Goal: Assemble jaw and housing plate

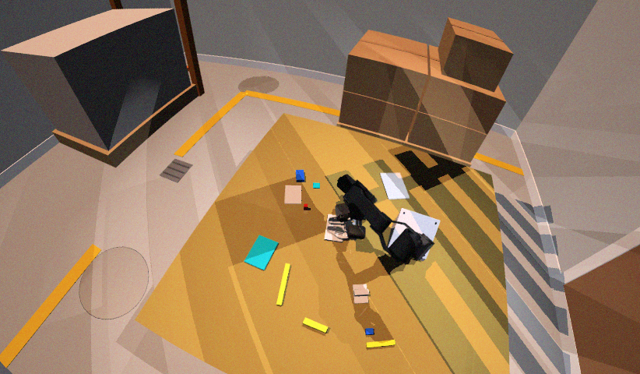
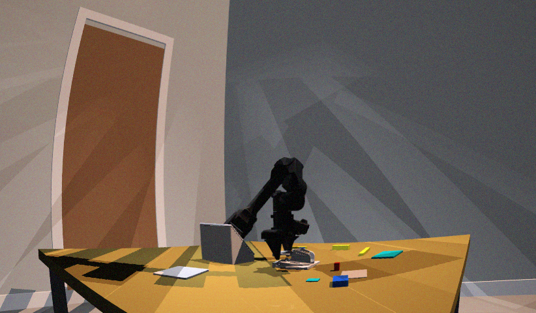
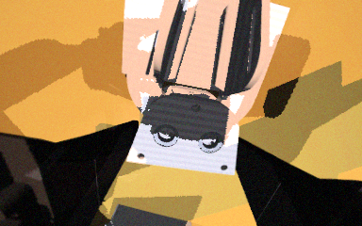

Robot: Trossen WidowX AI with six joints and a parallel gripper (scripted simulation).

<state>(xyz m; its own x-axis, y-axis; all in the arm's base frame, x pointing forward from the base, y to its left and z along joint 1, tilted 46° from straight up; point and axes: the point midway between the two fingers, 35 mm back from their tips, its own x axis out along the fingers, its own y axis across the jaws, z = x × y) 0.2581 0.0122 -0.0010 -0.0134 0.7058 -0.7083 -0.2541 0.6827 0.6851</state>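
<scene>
My gripper [image 1: 349,221] [image 2: 282,255] [image 3: 185,133] points down and is shut on the sides of the housing plate [image 3: 185,118]. The plate, partly in dark shadow, has two large ringed holes and lies over the rear of the pale mechanism base [image 1: 330,236] [image 3: 279,19]. Light and dark parts show in its holes. I cannot tell whether the stubs are through them or whether the plate is fully down. The left jaw [image 3: 169,52] and right jaw [image 3: 246,47] reach forward side by side, roughly parallel. The pins and gear teeth are hidden under the plate.
A grey wedge-shaped block [image 2: 216,242] stands beside the arm. A white sheet [image 1: 395,185] [image 2: 180,272], pink pad [image 1: 293,194], small red block [image 2: 336,266], blue block [image 1: 300,175] [image 2: 340,281], teal plate [image 1: 261,252] and several yellow bars lie around on the table.
</scene>
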